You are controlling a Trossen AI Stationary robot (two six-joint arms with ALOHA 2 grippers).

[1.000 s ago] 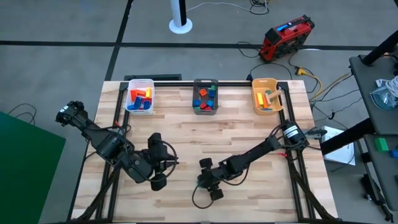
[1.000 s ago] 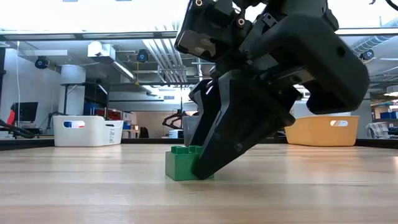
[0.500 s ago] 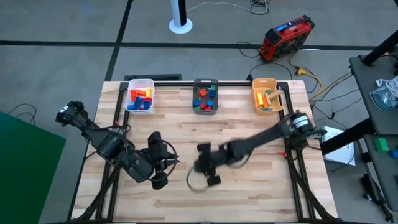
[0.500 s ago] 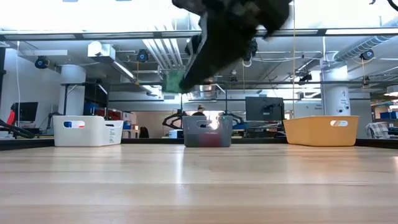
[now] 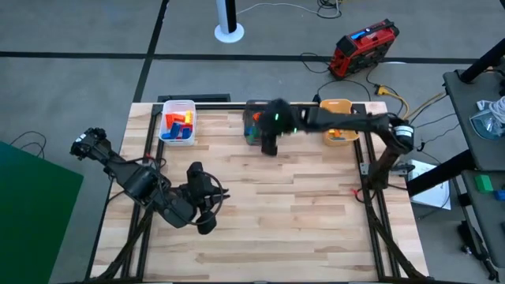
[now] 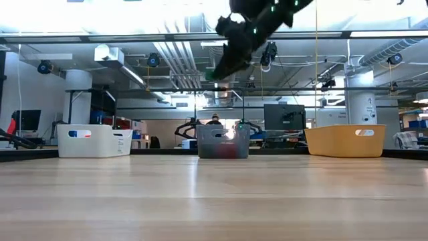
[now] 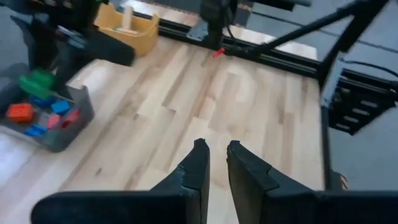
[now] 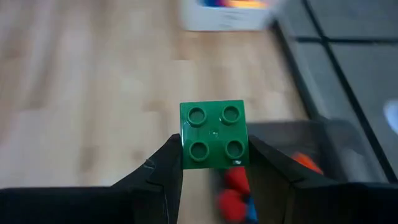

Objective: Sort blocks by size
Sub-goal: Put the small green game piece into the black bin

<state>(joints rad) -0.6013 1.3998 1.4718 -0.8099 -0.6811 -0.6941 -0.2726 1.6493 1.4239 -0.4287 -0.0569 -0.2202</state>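
Note:
My right gripper (image 5: 267, 132) hangs high over the grey bin (image 5: 260, 122) at the table's far middle, shut on a green square block (image 8: 214, 134) with four studs. The left wrist view also shows this block (image 7: 37, 81) above the grey bin (image 7: 50, 121). The bin holds red, blue and green blocks (image 8: 233, 190). My left gripper (image 5: 205, 217) hangs high over the near left of the table. Its fingers (image 7: 200, 155) stand a narrow gap apart with nothing between them. My right gripper pinches the green block by two opposite side faces (image 8: 184, 140), one finger on each. The studded top faces the wrist camera. The block is lifted clear, high above the table and over the grey bin's edge.
A white bin (image 5: 177, 122) with red, orange and blue blocks stands at the far left. A yellow-orange bin (image 5: 338, 122) with long blocks stands at the far right. Bare wooden table (image 5: 300, 205) lies between the bins and the near edge.
My right gripper, shut on the green block, has lifted it off the near middle of the table. It has carried the block up and toward the far edge, until it hangs over the grey bin.

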